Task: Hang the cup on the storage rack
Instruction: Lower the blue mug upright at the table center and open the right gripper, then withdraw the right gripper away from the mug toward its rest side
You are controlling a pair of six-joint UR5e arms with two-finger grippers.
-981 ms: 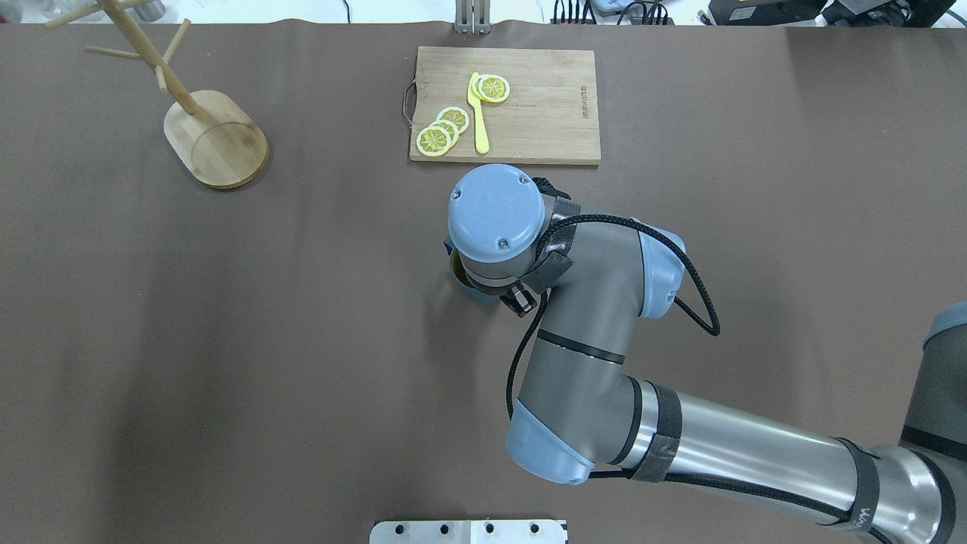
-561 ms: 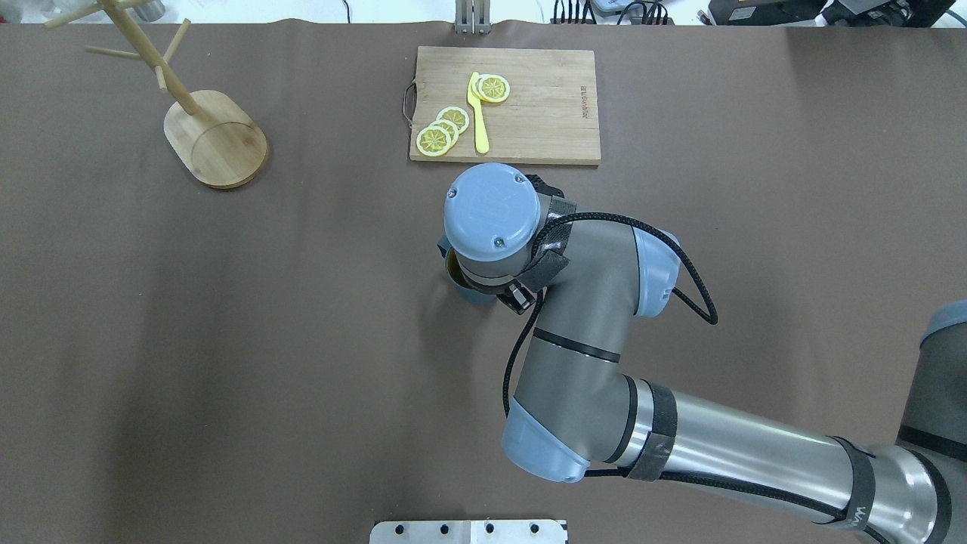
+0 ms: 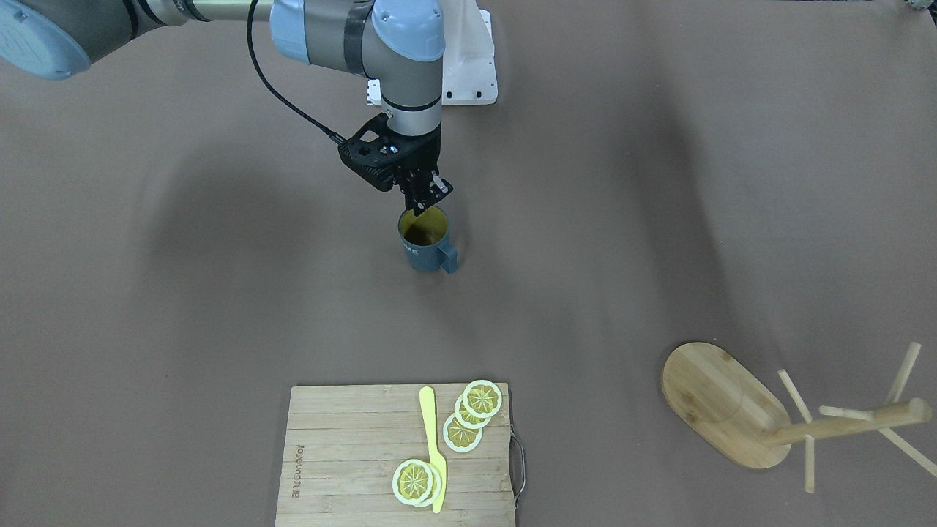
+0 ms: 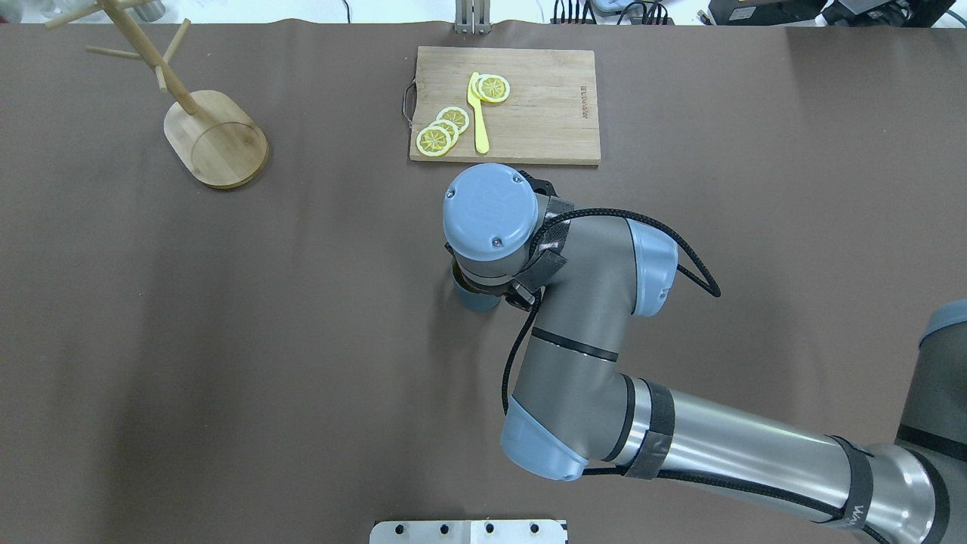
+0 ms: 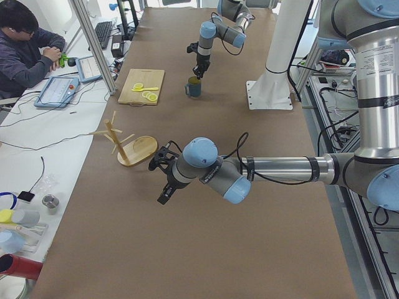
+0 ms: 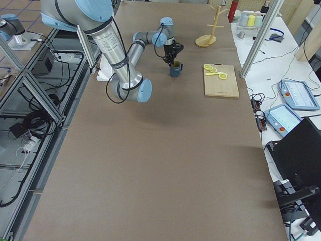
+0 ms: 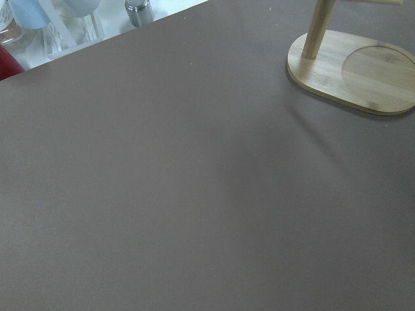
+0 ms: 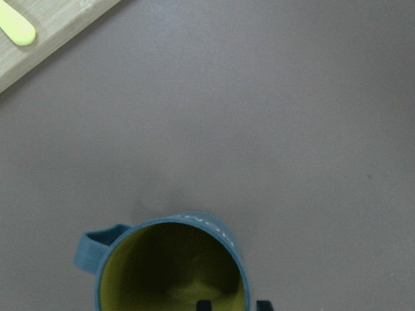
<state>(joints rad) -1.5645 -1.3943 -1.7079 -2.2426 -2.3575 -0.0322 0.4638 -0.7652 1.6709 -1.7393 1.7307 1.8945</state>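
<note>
The dark blue-grey cup (image 3: 426,245) stands upright mid-table, its yellow inside showing and its handle (image 3: 448,258) on the side towards the cutting board. My right gripper (image 3: 422,209) points straight down at its rim. In the right wrist view its fingertips (image 8: 203,304) straddle the cup (image 8: 170,272) wall, one inside and one outside, with a gap, so it is open. From overhead the wrist hides most of the cup (image 4: 474,299). The bamboo storage rack (image 4: 216,140) stands at the far left with bare pegs. My left gripper (image 5: 163,187) hovers near the rack (image 5: 132,144); I cannot tell its state.
A bamboo cutting board (image 4: 529,113) with lemon slices (image 4: 440,132) and a yellow knife (image 4: 478,113) lies just beyond the cup. A white mount plate (image 3: 468,69) sits at the robot's side. A person (image 5: 25,50) sits at a side desk beyond the table.
My right wrist has shifted slightly left over the cup. The cup has shifted slightly; the rack has not moved.
</note>
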